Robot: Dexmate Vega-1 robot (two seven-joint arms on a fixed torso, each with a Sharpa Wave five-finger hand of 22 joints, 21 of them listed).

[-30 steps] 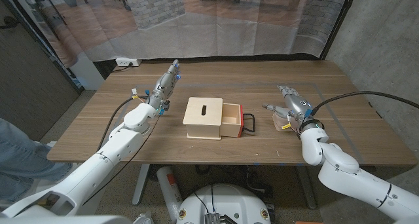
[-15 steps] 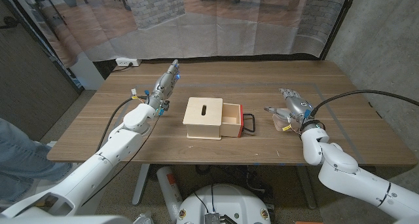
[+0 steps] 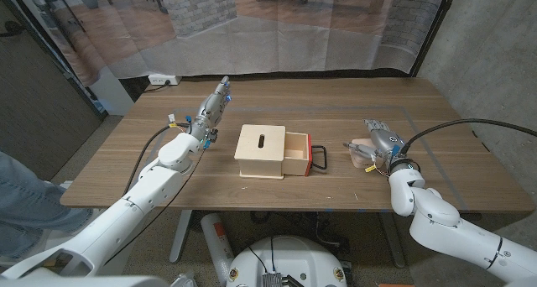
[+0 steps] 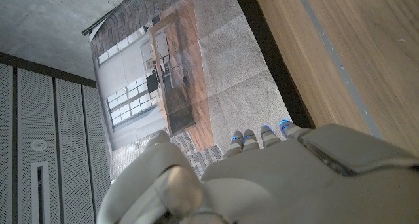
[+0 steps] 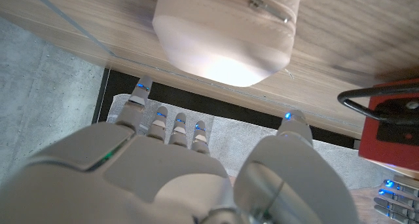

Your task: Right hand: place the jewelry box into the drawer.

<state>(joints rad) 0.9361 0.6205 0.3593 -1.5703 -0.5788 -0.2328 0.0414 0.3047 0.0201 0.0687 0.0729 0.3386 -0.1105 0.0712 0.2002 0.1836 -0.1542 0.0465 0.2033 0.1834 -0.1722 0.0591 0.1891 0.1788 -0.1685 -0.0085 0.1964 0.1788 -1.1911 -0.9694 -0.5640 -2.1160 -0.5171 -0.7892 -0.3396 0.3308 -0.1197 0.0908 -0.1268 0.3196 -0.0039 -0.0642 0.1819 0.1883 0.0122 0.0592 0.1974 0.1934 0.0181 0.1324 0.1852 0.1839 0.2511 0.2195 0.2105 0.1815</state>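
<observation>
— The right hand (image 3: pixel 379 141): where is it, and how do the fingers stand?

— Above the right part of the surface (image 3: pixel 336 98), right of the drawer (image 3: pixel 295 153). Its fingers (image 5: pixel 171 129) are spread, with the thumb set apart (the right wrist view shows this best), and they hold nothing.

— And the box?

— The box (image 5: pixel 226 31), pale, rounded and with a thin seam and a small clasp, sits on the wood below the hand, by the thumb and palm. In the right wrist view a gap shows between them and it. From the head view the box (image 3: pixel 363 147) is partly hidden by the hand, so whether anything touches there I cannot tell.

— The drawer?

— It stands pulled out from the right side of a pale wooden case (image 3: pixel 262 150) that has a slot in its top. The drawer's front is red with a black handle (image 3: pixel 320 158), and that handle points toward the right hand, a little apart from it.

— The left hand?

— The left hand (image 3: pixel 211 111) is raised left of the case, fingers straight and close together, pointing up and away, empty.
</observation>
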